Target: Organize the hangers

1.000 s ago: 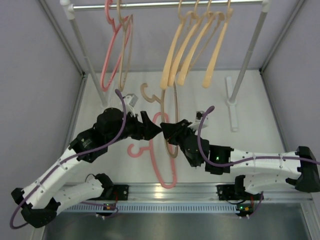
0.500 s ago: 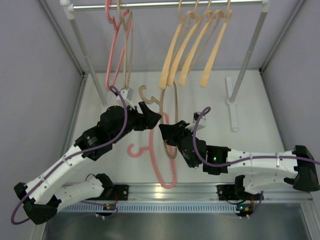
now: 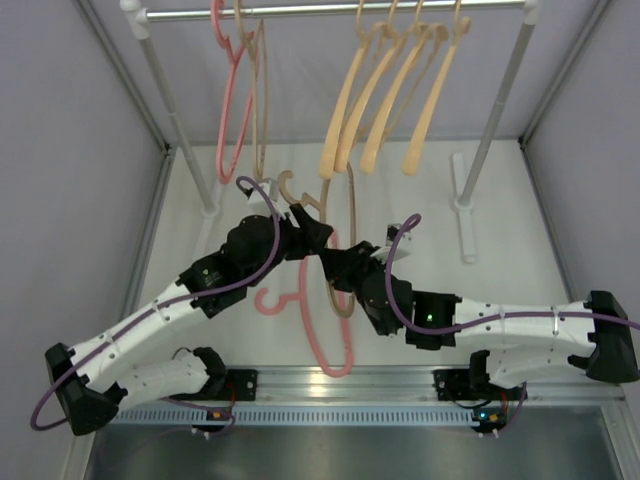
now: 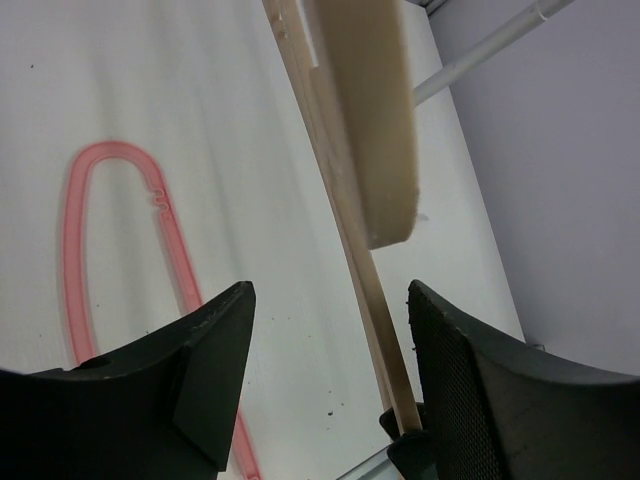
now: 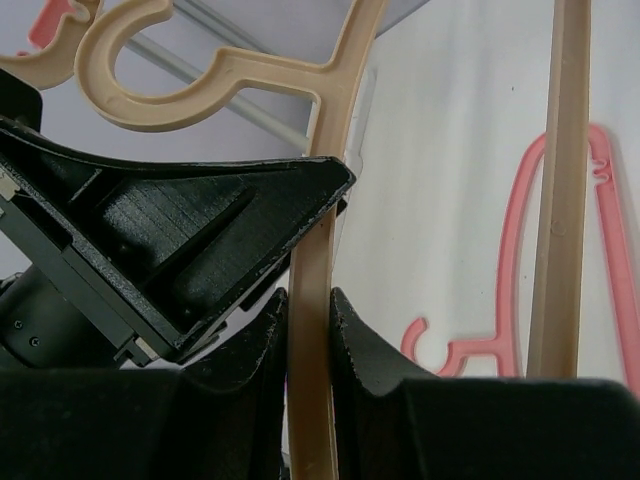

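Two arms meet at a thin beige-tan plastic hanger (image 3: pixel 352 210) held up over the white table (image 3: pixel 500 250).
From the left: my left gripper (image 3: pixel 315 235) has swung in over the past second, and its spread fingers now straddle the hanger's arm without touching it. A pink plastic hanger (image 3: pixel 320 330) lies flat underneath. My right gripper (image 3: pixel 335 262) is clamped on the same arm, below the hook. Behind, the grey metal rail (image 3: pixel 330 10) carries one pink, one tan, then four peach hangers (image 3: pixel 390 100). I judge a handover is being set up; two hangers remain unhung.
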